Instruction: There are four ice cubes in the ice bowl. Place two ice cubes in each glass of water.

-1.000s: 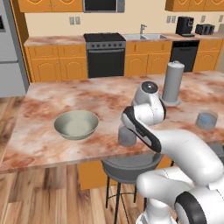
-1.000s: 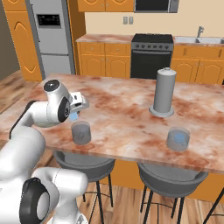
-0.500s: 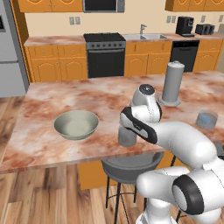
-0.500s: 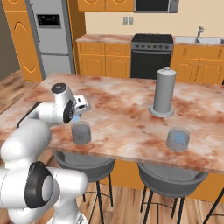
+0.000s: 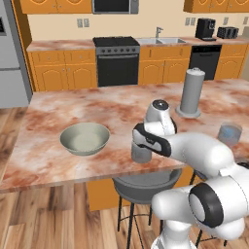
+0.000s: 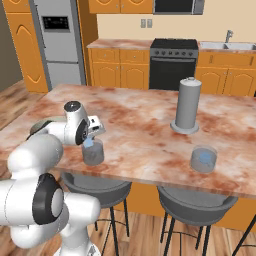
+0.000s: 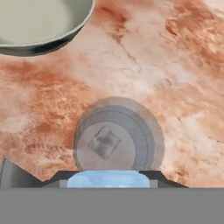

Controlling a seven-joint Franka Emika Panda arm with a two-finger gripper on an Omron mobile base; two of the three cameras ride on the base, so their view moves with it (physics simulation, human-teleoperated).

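My gripper (image 7: 108,179) is shut on a light-blue ice cube (image 7: 108,178) and hovers right above the near glass of water (image 7: 117,134), where another ice cube (image 7: 104,142) lies at the bottom. From the right base view, the held ice cube (image 6: 88,143) hangs just over that glass's (image 6: 93,153) rim. The second glass of water (image 6: 204,159) stands to the right near the counter's front edge and shows a bluish patch inside. The ice bowl (image 5: 85,138) sits left of the near glass (image 5: 140,154); its rim (image 7: 65,37) also shows in the hand view.
A tall grey cylinder with a domed top (image 5: 191,92) stands further back on the marble island (image 5: 53,112). Two stools (image 6: 195,205) are tucked under the front edge. Cabinets, a stove and a sink line the far wall.
The hand has drifted a little to the right and down toward the near glass, with the ice cube still between the fingers. The glasses and the bowl stayed where they were.
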